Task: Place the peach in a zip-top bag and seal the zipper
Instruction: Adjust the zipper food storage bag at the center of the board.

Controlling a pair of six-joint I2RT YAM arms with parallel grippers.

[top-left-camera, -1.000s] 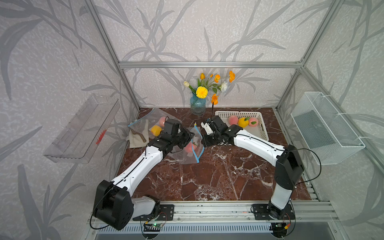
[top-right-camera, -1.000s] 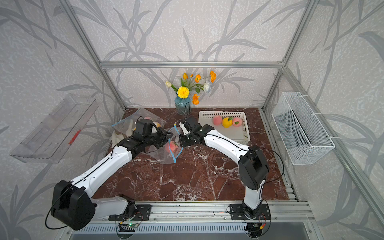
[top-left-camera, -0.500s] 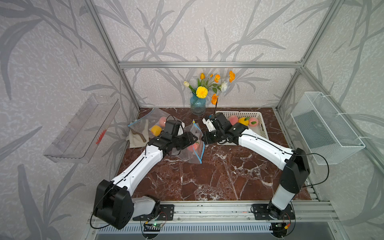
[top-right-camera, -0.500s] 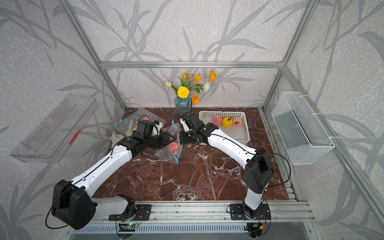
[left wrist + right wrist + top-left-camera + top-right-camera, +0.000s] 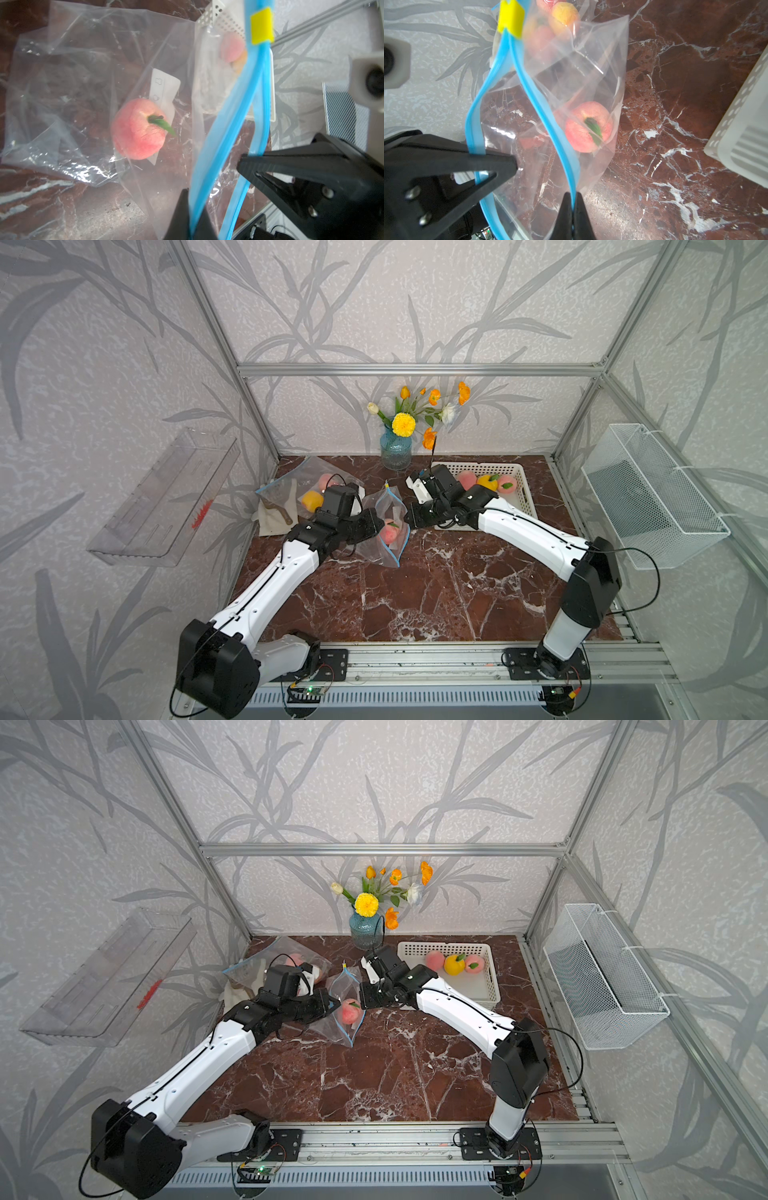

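Peach point(image 5: 138, 129), round pink, in crinkly clear zip-top bag point(image 5: 62, 83), left gripper point(image 5: 192, 207) and right gripper point(image 5: 572, 199) pinching blue zipper point(image 5: 528, 87)

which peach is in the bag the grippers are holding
The peach in the blue-zippered bag pinched by the left gripper and right gripper; the rest sit in the white basket or the rear bag.

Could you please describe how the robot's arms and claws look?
The left arm and right arm have white shells, black joints and black bases; a thin black cable loops outside. The left claw and right claw are matte black, triangular and tapering, with silver screws. A pale camera block sits beside each.
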